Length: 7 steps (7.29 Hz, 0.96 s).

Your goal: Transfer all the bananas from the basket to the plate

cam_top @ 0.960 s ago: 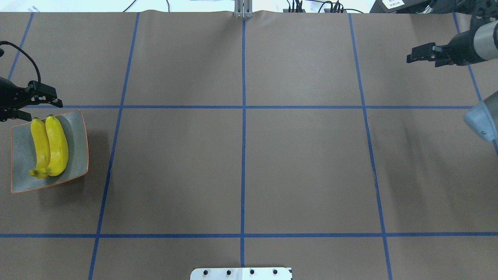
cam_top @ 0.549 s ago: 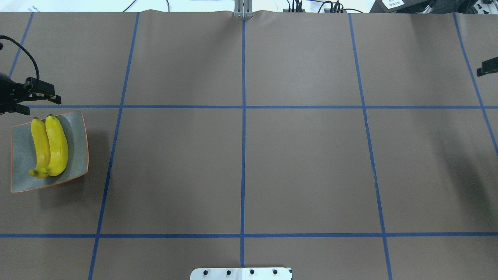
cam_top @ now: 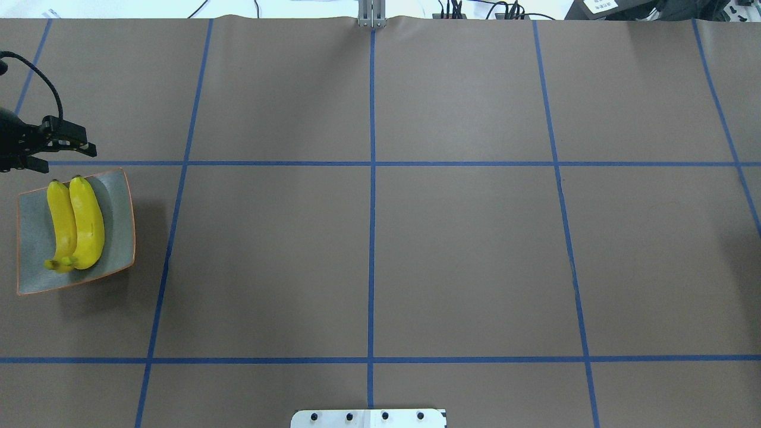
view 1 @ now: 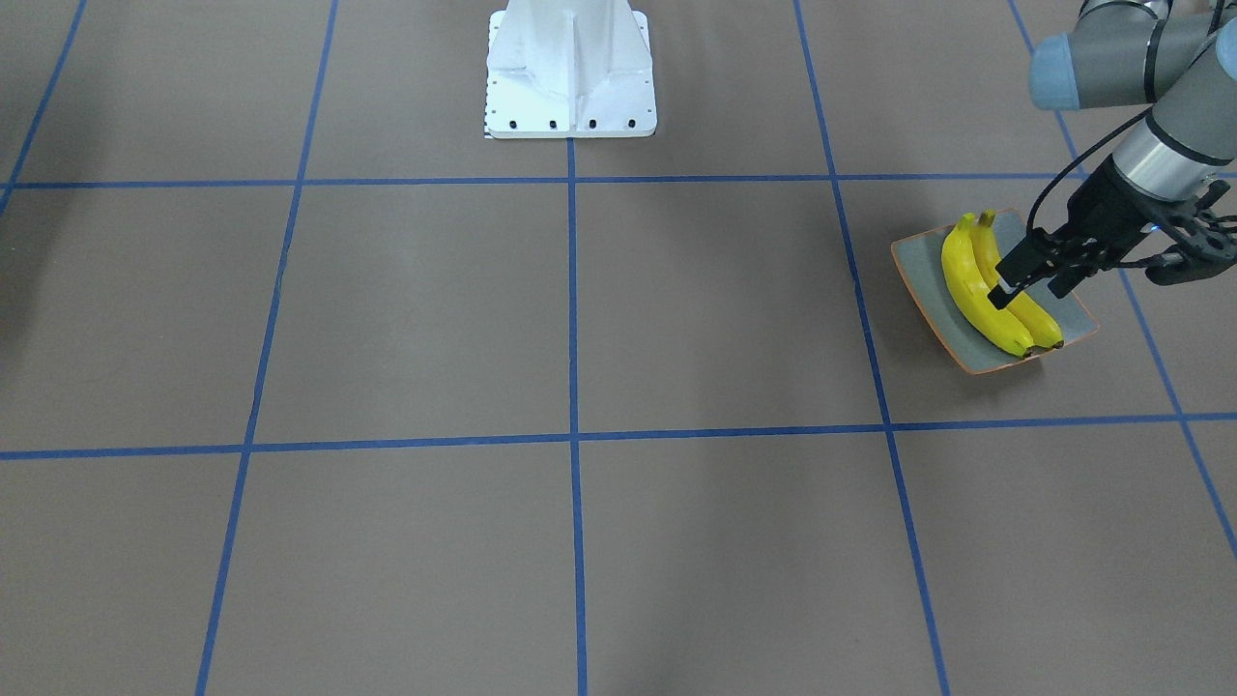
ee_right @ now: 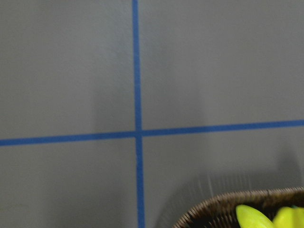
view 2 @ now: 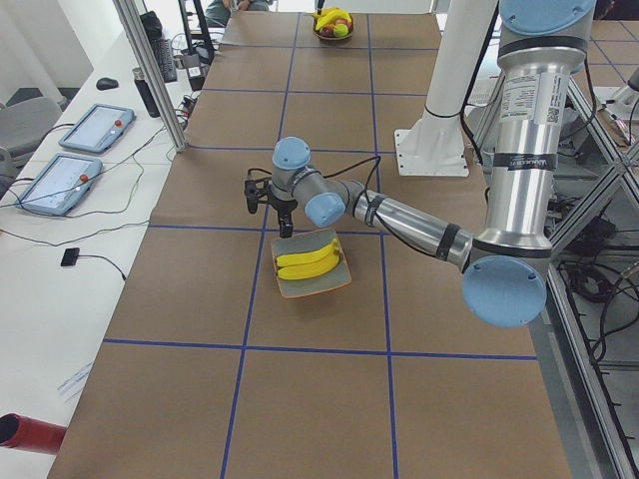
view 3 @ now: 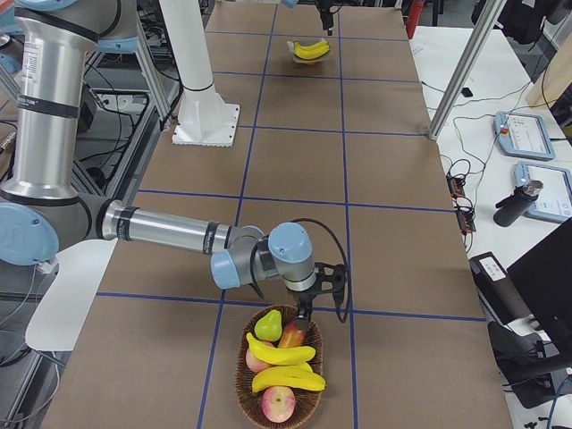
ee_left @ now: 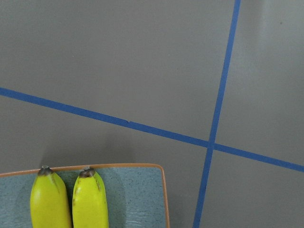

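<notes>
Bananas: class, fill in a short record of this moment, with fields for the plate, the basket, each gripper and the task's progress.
Plate: holds two bananas side by side
Basket: holds two more bananas among other fruit
Left gripper: open, empty, off the plate by the banana tips
Right gripper: at the basket's rim; open
Task progress: unfinished, two bananas left to move

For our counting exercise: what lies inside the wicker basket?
Two bananas, a green pear and reddish round fruits fill the basket. Whatever lies beneath this pile is covered, so the full count cannot be told.
</notes>
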Each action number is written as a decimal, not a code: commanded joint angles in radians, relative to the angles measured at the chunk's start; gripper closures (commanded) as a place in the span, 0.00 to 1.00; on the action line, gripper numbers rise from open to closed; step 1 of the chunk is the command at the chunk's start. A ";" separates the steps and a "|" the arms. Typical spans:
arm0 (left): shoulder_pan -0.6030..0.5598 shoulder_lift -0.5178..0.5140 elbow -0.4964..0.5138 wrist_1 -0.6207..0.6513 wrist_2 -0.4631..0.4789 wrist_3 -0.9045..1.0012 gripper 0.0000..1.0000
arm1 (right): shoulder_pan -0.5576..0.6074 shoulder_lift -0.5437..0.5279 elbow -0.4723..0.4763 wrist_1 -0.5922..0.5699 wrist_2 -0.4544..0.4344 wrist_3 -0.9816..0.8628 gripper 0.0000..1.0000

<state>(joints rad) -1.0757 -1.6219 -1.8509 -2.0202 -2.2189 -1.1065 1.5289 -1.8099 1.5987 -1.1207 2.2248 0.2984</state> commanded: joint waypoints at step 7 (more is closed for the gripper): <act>-0.001 -0.007 -0.008 0.000 0.004 -0.001 0.00 | 0.037 -0.028 -0.117 -0.137 -0.005 -0.179 0.15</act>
<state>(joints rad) -1.0758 -1.6279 -1.8578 -2.0203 -2.2139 -1.1063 1.5660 -1.8394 1.4938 -1.2577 2.2221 0.1198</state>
